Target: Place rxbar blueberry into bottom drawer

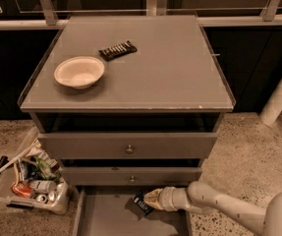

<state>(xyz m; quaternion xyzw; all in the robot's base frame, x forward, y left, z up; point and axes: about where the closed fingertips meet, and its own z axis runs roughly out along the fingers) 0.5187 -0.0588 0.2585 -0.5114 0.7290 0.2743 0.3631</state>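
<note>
The rxbar blueberry is a small dark blue bar with white print, held tilted at the tip of my gripper. The gripper is shut on it, just above the floor of the bottom drawer, near the drawer's back right. The bottom drawer is pulled out below the two upper drawers of the grey cabinet. My arm reaches in from the lower right.
On the cabinet top stand a cream bowl and a black-brown bar. Two upper drawers with knobs are closed. A clear bin of cans and clutter sits on the floor at left. A white post stands at right.
</note>
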